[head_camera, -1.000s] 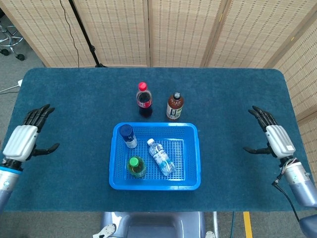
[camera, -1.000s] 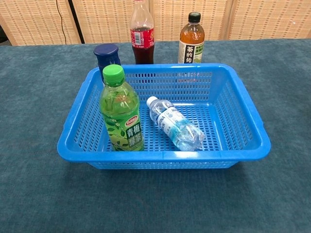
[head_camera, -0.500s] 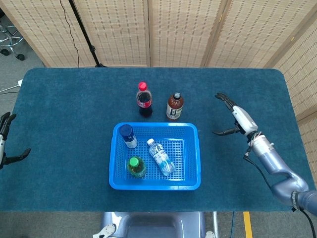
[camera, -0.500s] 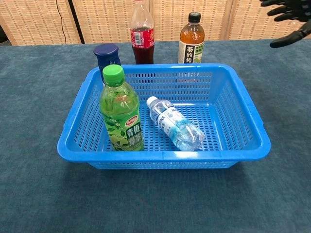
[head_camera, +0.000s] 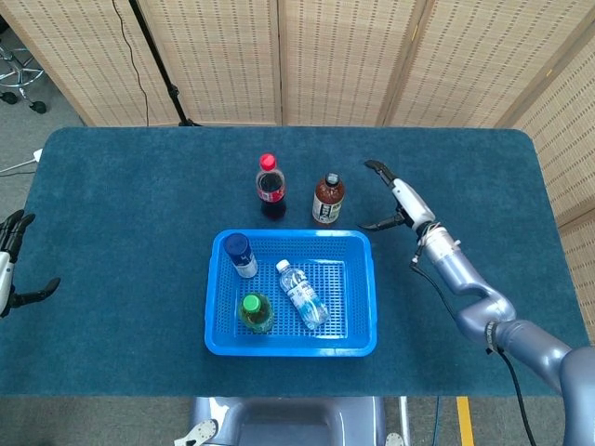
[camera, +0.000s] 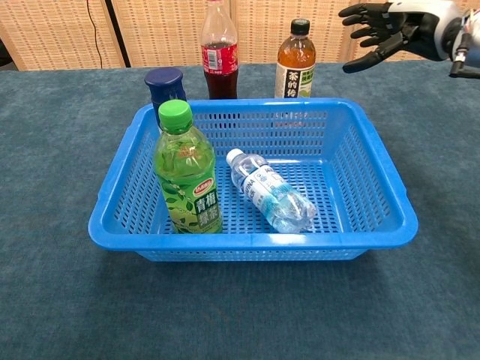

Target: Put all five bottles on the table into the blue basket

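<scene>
Surfaces: matt cloth, glossy plastic, woven screens.
Table [head_camera: 121, 279] has matt, napped teal cloth. Blue basket [camera: 375, 195] is glossy perforated plastic. Green tea bottle [camera: 187, 176], water bottle [camera: 270, 196], cola bottle [camera: 219, 52] and brown tea bottle [camera: 295, 61] are clear shiny plastic with printed labels; blue-capped bottle [camera: 165, 84] has a smooth matt cap. Right hand [camera: 394, 28] has matt black fingers and a smooth white shell, on a satin grey arm [head_camera: 465, 283]. Far screens [head_camera: 335, 56] look like rough woven cane.

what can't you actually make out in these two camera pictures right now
- Left hand: head view's left edge cuts it off; absent from chest view.
- Blue-capped bottle: chest view, the green tea bottle hides most of its body.
- Cola bottle: chest view, top edge crops its cap.
</scene>
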Controlling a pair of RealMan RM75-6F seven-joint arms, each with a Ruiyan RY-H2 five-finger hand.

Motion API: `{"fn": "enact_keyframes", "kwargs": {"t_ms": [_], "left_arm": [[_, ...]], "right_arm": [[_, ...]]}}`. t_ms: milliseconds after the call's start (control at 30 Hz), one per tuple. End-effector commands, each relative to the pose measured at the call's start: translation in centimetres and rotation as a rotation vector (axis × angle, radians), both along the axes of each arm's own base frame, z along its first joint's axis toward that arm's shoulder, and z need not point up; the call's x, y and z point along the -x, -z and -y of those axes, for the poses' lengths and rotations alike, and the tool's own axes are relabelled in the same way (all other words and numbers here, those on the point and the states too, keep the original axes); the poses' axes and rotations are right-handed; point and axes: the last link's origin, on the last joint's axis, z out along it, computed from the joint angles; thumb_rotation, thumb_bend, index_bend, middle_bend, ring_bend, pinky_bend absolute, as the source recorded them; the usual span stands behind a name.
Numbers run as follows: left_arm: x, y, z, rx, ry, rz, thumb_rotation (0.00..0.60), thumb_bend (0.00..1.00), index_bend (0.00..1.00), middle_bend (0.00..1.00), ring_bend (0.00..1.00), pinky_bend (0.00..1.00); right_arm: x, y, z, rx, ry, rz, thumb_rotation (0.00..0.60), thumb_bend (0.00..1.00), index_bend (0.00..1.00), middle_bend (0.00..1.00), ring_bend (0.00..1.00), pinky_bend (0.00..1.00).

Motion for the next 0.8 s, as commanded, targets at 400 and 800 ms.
{"fn": "enact_keyframes", "kwargs": {"t_ms": [400, 800], "left_arm": [[0.7, -0.1, -0.3, 0.001, -0.037, 0.006, 0.600, 0.21, 0.00, 0.00, 0.00, 0.00], [1.1, -0.3, -0.4, 0.005, -0.046, 0.015, 0.600, 0.21, 0.00, 0.00, 0.00, 0.00]], "right_arm": [[-4.4, 5.6, 2.5, -0.050, 0.040, 0.014, 0.600, 0.00, 0.00, 0.00, 0.00, 0.00], [-5.2, 7.4, 3.8, 0.031, 0.129, 0.086, 0.600, 0.04, 0.57, 0.68, 0.55, 0.31]]}}
